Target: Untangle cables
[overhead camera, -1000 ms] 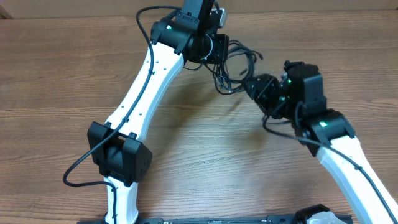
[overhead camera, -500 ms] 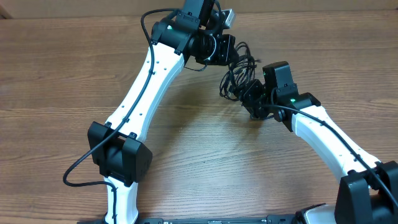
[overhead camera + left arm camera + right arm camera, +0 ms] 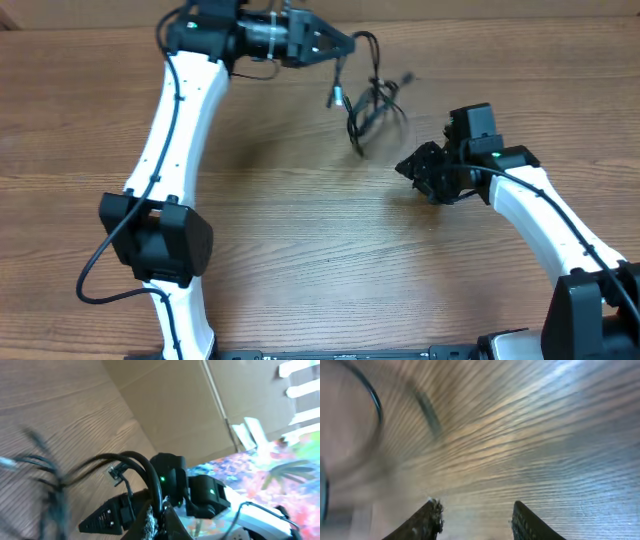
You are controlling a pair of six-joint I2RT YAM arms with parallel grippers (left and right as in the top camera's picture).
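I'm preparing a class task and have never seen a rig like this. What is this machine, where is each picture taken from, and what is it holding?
These are two white robot arms at a wooden table. One picture looks straight down from above; the other two come from small cameras on each arm's wrist. The left gripper pinches a tangle of thin black cables, which looks blurred. The right gripper is open and empty: its wrist picture shows its two fingers apart over bare wood.
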